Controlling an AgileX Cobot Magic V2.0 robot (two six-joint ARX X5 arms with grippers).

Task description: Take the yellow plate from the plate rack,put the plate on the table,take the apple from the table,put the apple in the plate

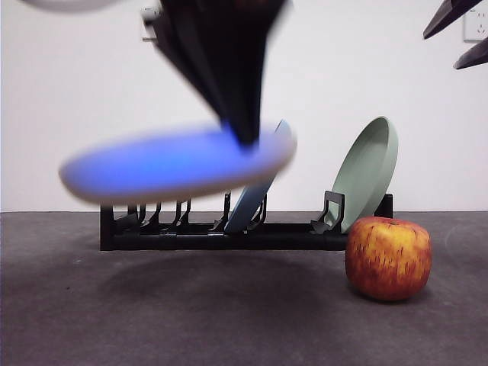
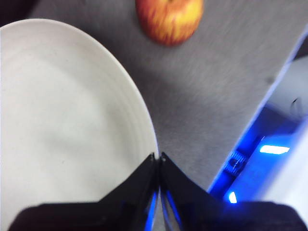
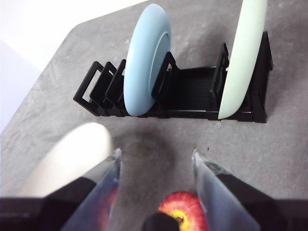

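Observation:
The yellow plate [image 1: 175, 164] is cream, blurred and blue-tinted from below. It hangs nearly flat in the air above the left end of the plate rack [image 1: 213, 236]. My left gripper [image 1: 245, 137] comes from above and is shut on its rim; in the left wrist view the jaws [image 2: 158, 159] pinch the plate's edge [image 2: 62, 125]. The apple [image 1: 388, 258] sits on the table [image 1: 191, 313] in front of the rack's right end. My right gripper [image 3: 156, 153] is open and empty, above the apple [image 3: 180, 207].
A blue plate [image 3: 147, 60] stands in the rack's [image 3: 192, 94] middle slot and a pale green plate [image 3: 243, 57] leans at its right end. The right arm shows as black tips [image 1: 457, 34] at the front view's top right corner.

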